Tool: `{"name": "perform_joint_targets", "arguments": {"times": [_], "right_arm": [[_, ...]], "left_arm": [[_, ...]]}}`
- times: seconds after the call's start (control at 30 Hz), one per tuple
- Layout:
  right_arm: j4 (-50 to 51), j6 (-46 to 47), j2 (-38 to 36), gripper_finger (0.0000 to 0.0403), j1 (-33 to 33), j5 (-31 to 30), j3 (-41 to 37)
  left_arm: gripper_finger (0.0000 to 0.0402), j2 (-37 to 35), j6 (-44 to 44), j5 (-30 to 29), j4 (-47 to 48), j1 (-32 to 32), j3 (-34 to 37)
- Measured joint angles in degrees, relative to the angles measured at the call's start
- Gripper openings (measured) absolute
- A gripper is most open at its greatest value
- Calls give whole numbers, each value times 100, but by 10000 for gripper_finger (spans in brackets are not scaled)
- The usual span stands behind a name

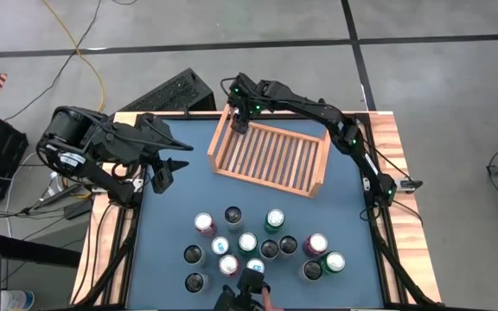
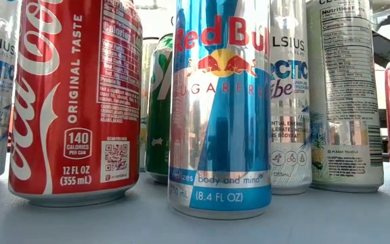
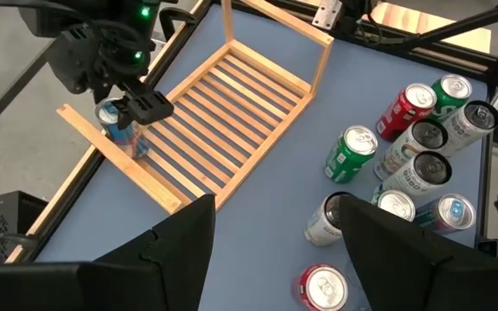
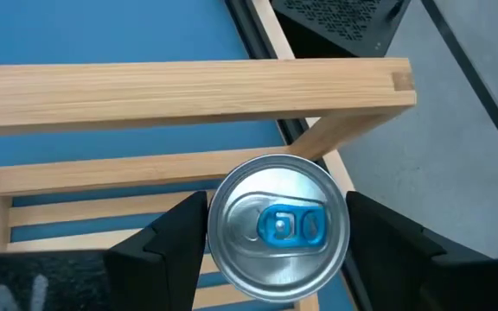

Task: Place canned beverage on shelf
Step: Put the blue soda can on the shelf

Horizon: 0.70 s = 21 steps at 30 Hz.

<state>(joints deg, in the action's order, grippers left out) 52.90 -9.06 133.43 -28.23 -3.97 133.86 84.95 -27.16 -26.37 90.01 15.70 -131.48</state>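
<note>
We have the right claw [image 4: 275,246] over the far left corner of the shelf [image 1: 271,155], and its fingers are closed on a silver can with a blue tab [image 4: 277,226], one finger on each side of the body. In the left wrist view that same can [image 3: 115,121] hangs upright at the corner, just inside the low rail and close to the raised side board. We cannot tell from any view whether its base is already touching the slats or is just above them.

Our left claw [image 1: 164,173] waits over the bench [image 1: 180,203] to the left of the shelf, fingers parted and holding nothing. The other cans [image 1: 258,246] stand clustered on the near side of the bench, well apart from the shelf.

We judge the main risk to be the corner itself. The can sits so near the rail and the side board that lowering it slightly off line could catch its bottom edge on the wood and tip it. If its base lands across a gap between slats it may rock when we let go. Opening the fingers before the can is seated would drop it, and a finger could brush the side board while opening and nudge the whole shelf along the bench.
</note>
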Motion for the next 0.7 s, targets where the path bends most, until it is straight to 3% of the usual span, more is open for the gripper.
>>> {"name": "perform_joint_targets", "arguments": {"times": [0.7], "right_arm": [[-57, 24, -12, 256, -118, -2, -2]], "left_arm": [[233, 0, 105, 1, 0, 0, 0]]}}
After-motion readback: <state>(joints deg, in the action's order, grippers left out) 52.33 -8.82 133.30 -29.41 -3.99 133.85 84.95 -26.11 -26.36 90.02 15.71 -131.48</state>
